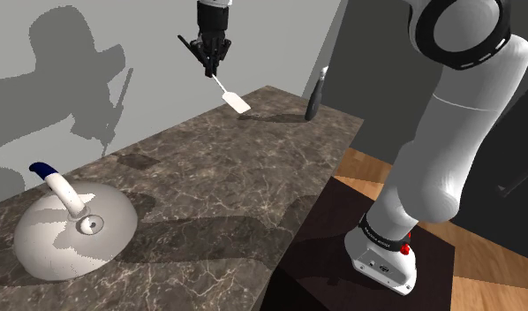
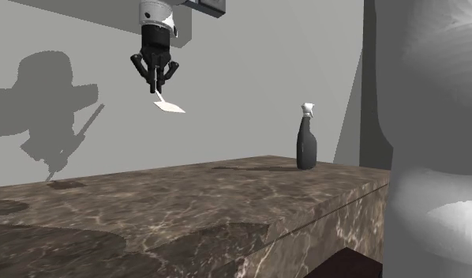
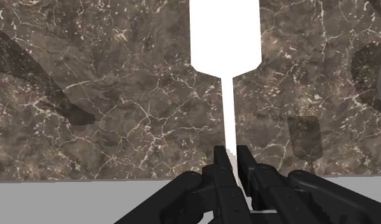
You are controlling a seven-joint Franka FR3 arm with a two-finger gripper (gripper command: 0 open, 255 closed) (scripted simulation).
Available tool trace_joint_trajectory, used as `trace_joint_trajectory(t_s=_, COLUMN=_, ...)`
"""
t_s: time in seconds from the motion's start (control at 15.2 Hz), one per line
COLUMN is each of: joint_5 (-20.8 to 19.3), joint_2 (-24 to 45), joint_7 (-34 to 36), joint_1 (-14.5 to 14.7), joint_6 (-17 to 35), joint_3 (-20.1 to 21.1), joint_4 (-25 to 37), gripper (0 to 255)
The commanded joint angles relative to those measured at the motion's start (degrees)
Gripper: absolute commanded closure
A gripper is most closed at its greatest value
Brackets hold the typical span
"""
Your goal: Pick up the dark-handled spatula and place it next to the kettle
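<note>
Nearest, a white domed kettle [image 1: 72,231] sat on the brown marbled countertop [image 1: 209,190]. Farther off, the black two-finger gripper [image 1: 211,67] clenched the white-bladed spatula [image 1: 241,102] by its handle, high above the surface, blade down, likely lifted clear for carrying towards the kettle.

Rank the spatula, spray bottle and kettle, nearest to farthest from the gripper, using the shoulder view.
1. spatula: clasped in the gripper, blade hanging below.
2. spray bottle: standing at the counter's far corner.
3. kettle: on the counter, that view's lower left.
</note>
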Motion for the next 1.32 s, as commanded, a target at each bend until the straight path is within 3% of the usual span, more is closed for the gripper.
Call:
trace_joint_trajectory(t_s=0.0, joint_5=-0.3, joint_2=1.0, joint_7=2.6, joint_1=1.4, joint_6=-0.4, joint_3=1.1, joint_4=1.4, gripper=255)
trace_joint_trajectory(t_s=0.73, joint_5=-3.0, joint_2=11.9, joint_7=15.5, joint_1=10.0, joint_6=-5.0, joint_3=5.8, joint_4=16.6, gripper=255)
trace_joint_trajectory(t_s=1.25, joint_5=-2.8, joint_2=10.3, joint_7=15.6, joint_1=9.7, joint_6=1.9, joint_3=5.8, joint_4=8.1, gripper=255)
